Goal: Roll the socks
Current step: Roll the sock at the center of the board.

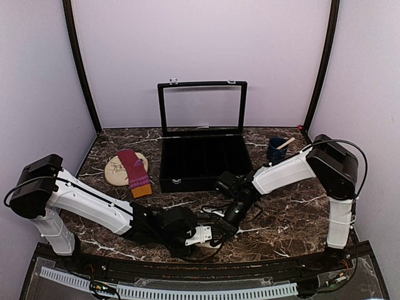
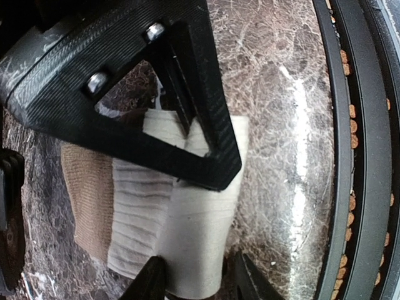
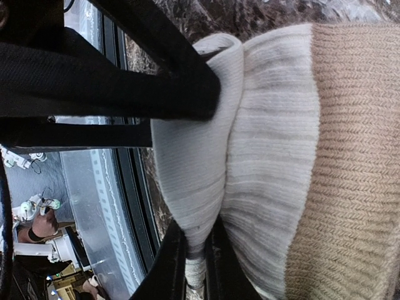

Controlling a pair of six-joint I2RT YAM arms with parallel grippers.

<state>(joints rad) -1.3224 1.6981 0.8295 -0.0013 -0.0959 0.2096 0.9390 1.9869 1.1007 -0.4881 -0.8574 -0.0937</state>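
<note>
Fingers of the right gripper are pinched shut on a raised fold of the cream-beige sock. The left gripper has its fingers apart, straddling that sock's pale end, with one finger touching it and a slight gap at the other. The sock lies on the marble counter, just beside the black rail at the counter's near edge. Bare counter runs to the right and back toward the open black case. The maroon sock lies far left across a tan mat bearing a line drawing. A blue cup stands at the back right.
</note>
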